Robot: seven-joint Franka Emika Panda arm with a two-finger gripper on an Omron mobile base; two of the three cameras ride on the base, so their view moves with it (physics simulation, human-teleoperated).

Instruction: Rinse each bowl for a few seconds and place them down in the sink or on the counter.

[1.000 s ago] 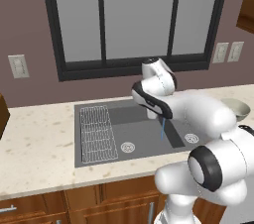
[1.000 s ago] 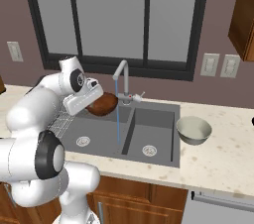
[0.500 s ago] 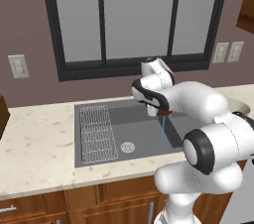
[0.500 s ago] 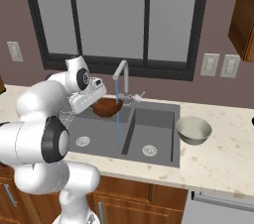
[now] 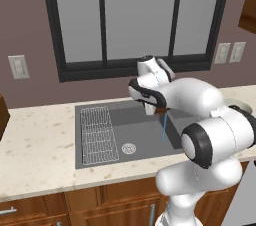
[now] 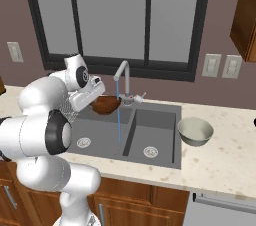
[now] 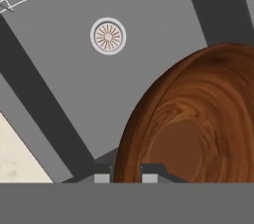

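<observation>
Wooden bowl (image 6: 106,104): held over the left basin of the sink (image 6: 160,137), just left of the water stream (image 6: 118,115); its grained inside was seen close in the hand view.
Gripper (image 7: 126,174): jaws pinched on the wooden bowl's rim, one tip either side.
Grey-green bowl (image 6: 195,131): upright on the counter (image 6: 230,155), at 3 o'clock from the sink.
Drain (image 7: 108,35): seen at 11 o'clock in the hand view.
Wire rack (image 5: 97,134): laid in the sink's left end.
Room: dark-framed window (image 5: 135,17), wall outlets (image 6: 218,66), brown cabinets (image 5: 95,202).
</observation>
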